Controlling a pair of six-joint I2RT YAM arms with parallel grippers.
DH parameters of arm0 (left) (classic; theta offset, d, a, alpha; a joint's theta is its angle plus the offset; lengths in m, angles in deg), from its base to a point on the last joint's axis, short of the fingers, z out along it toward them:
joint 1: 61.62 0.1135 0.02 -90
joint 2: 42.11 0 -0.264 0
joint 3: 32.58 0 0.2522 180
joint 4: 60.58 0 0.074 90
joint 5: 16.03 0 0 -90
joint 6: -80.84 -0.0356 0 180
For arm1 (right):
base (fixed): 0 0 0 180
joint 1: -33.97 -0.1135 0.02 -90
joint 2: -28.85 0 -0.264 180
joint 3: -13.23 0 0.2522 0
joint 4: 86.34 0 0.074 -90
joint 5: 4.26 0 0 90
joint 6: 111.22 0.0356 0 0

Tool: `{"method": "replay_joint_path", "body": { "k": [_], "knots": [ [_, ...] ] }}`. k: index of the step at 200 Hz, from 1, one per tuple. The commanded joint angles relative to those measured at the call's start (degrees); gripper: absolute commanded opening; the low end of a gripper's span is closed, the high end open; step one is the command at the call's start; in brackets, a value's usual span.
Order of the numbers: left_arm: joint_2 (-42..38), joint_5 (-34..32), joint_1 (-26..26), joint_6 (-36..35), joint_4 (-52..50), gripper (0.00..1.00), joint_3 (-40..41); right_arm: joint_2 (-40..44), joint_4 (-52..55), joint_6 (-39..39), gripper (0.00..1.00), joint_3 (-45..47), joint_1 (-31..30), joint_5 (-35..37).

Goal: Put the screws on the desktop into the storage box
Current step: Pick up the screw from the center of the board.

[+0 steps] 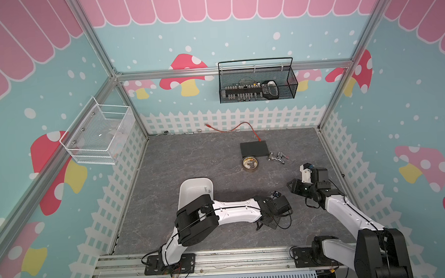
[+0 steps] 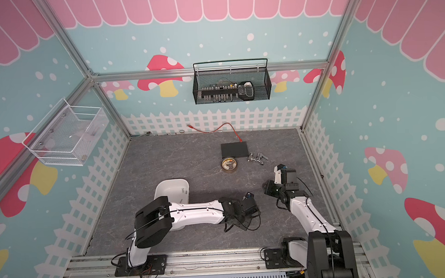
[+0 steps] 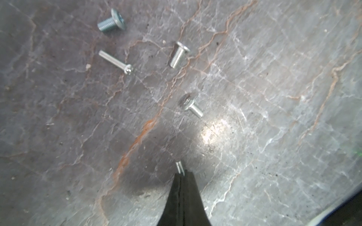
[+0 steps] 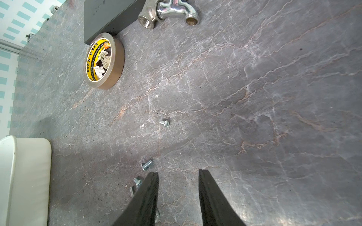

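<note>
In the left wrist view my left gripper (image 3: 182,173) is shut on a thin silver screw (image 3: 179,167), whose tip sticks out beyond the black fingertips just above the desktop (image 3: 274,97). Several more screws lie loose ahead of it, among them a stubby one (image 3: 112,20), a long one (image 3: 116,61) and a short one (image 3: 191,106). My right gripper (image 4: 178,173) is open over bare desktop, with screws (image 4: 147,164) beside its finger and a lone screw (image 4: 164,122) further off. The white storage box (image 1: 192,191) (image 2: 170,189) stands partly beneath the left arm's forearm, with small screws (image 1: 206,189) inside.
A roll of brown tape (image 1: 251,163) (image 4: 103,60), a flat black box (image 1: 254,149) and chrome tap fittings (image 1: 277,157) (image 4: 170,9) sit at the back right of the desktop. An orange cable (image 1: 231,129) runs along the back wall. Wire baskets hang on the walls.
</note>
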Motion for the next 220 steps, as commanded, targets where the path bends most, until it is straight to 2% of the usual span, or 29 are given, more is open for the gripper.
{"method": "replay_joint_path", "body": {
  "k": [1, 15, 62, 87, 106, 134, 220],
  "knots": [
    [3.7, 3.1, 0.0, -0.5, -3.8, 0.0, 2.3, -0.5, -0.7, 0.3, 0.4, 0.3, -0.3, -0.5],
    [4.1, 4.1, 0.3, -0.5, -3.8, 0.0, 2.0, -0.5, -0.7, 0.3, 0.4, 0.4, -0.3, -0.6],
    [4.7, 6.5, 1.7, -0.5, -6.6, 0.18, 2.5, -1.1, -1.0, 0.3, 0.4, 0.2, -0.3, -0.8],
    [5.8, 7.5, 2.1, -1.1, -8.6, 0.21, 2.0, -1.3, -1.0, 0.2, 0.4, 0.2, -0.3, -1.1],
    [6.5, 7.6, 2.0, -1.5, -10.1, 0.21, 1.4, -1.2, -1.1, 0.3, 0.4, 0.3, -0.4, -1.2],
    [6.6, 8.6, 2.1, -2.8, -12.5, 0.15, 1.6, -0.9, -1.0, 0.3, 0.4, 0.5, -0.3, -1.5],
    [9.3, 4.4, 0.2, -5.8, -22.1, 0.04, 2.0, -0.9, -1.3, 0.3, 0.4, 0.8, -0.4, -1.9]
  ]
}}
